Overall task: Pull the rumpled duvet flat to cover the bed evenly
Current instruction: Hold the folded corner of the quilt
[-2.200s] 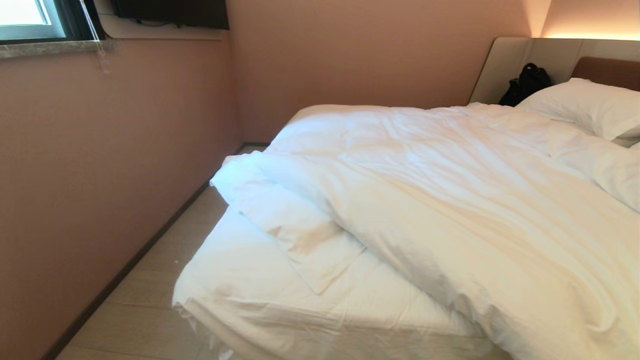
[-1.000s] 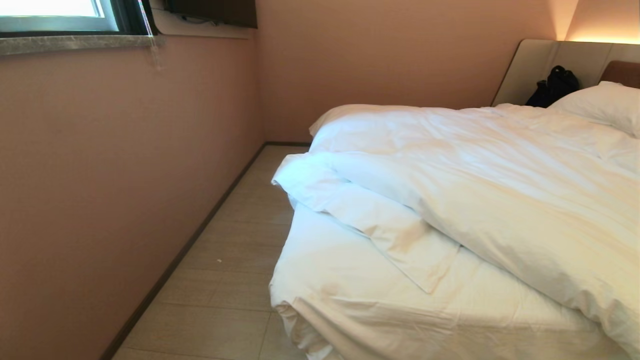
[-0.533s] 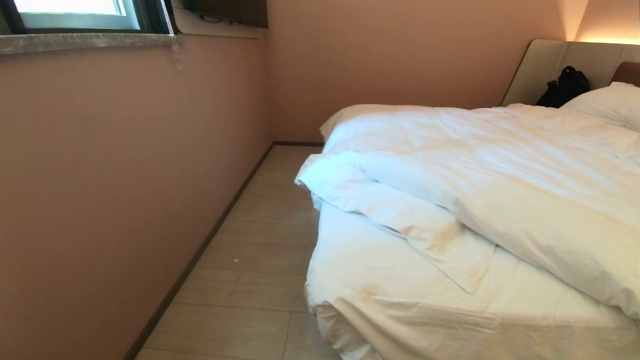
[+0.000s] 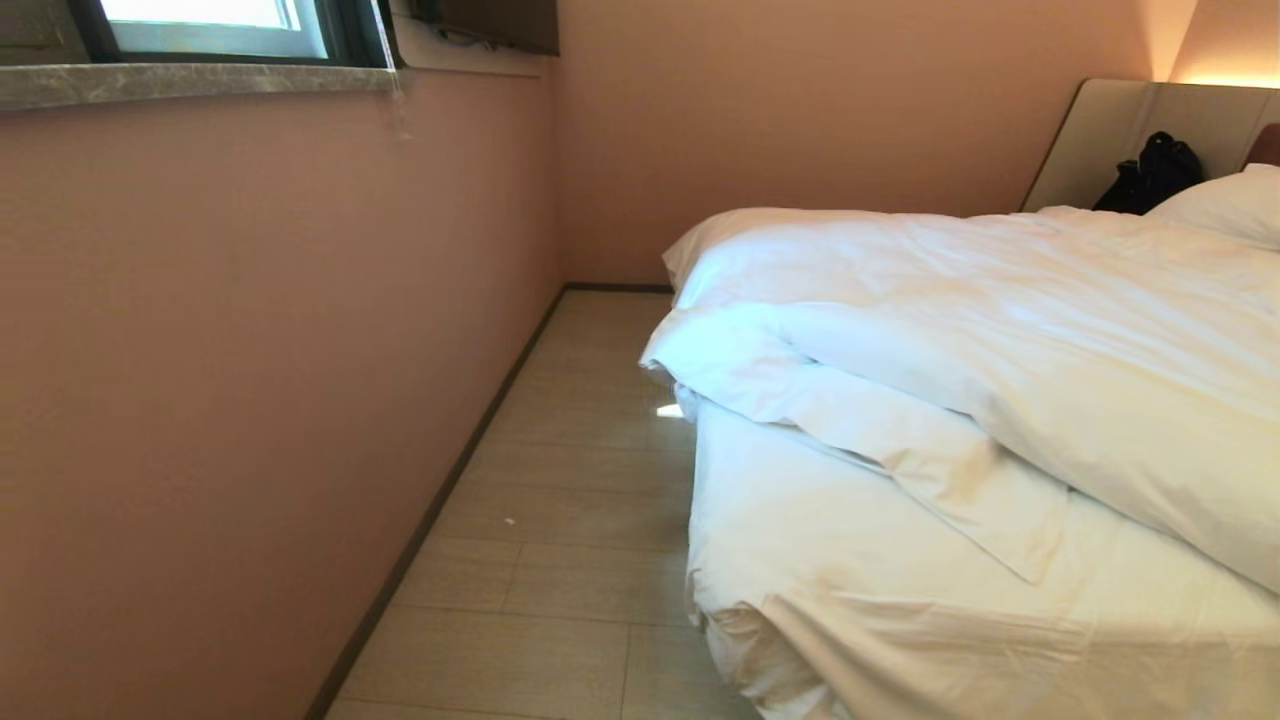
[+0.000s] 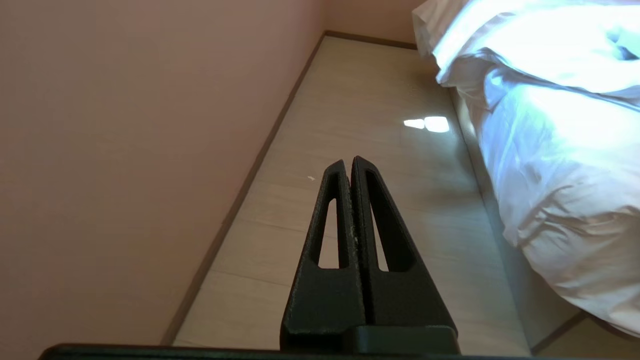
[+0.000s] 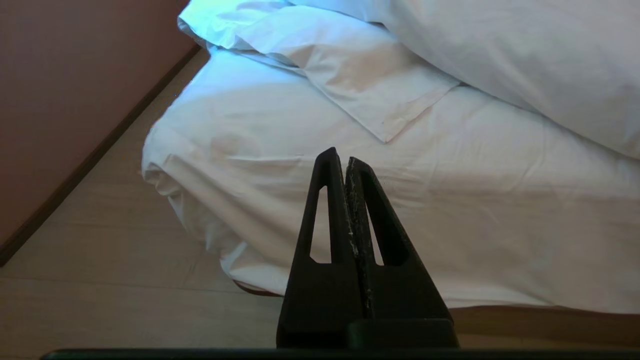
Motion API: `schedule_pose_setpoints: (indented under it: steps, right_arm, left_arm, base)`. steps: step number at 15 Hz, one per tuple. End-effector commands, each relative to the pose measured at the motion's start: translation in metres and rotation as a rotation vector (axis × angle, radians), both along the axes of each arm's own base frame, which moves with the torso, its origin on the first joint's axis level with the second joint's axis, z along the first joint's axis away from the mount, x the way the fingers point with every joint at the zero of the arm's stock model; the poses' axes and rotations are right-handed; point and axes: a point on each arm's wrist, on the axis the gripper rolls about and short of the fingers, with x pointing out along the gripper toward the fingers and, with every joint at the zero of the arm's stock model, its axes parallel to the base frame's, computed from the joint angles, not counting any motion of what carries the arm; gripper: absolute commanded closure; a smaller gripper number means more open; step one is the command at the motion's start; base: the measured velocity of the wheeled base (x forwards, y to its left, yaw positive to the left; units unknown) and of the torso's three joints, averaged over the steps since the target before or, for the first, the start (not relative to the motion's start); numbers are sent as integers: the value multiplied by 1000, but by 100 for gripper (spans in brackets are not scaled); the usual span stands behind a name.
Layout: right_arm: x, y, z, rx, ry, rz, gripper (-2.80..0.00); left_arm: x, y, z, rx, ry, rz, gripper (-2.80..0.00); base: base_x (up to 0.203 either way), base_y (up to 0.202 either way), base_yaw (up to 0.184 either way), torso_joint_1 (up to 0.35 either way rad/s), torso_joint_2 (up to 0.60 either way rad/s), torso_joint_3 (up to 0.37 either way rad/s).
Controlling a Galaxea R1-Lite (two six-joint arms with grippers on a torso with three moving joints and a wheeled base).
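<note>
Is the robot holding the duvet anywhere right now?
No. The left gripper and right gripper are both shut on nothing, clear of the duvet.

The bed [image 4: 900, 600] and pillow [image 4: 1225, 205] run off the right edge

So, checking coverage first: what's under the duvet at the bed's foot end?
The duvet lies on the white sheet, which is bare at the foot end. Whatever lies beneath the bunched part is hidden.
</note>
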Motion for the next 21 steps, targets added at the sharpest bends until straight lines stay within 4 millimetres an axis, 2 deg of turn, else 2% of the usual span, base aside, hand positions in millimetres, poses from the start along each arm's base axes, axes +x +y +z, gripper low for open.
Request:
schedule_pose_setpoints:
  steps: [1,6,21]
  right_arm:
    - [0,0,0,0,0,1,0]
    - [0,0,0,0,0,1,0]
    - [0,0,0,-49,-3,6,0]
  left_arm:
    - [0,0,0,-1,0,1,0]
    - [0,0,0,-1,0,1,0]
    - [0,0,0,-3,0,1,0]
  base:
    - [0,198,3,2,1,2]
    - [0,164,1,4,1,2]
    - [0,0,0,0,0,0]
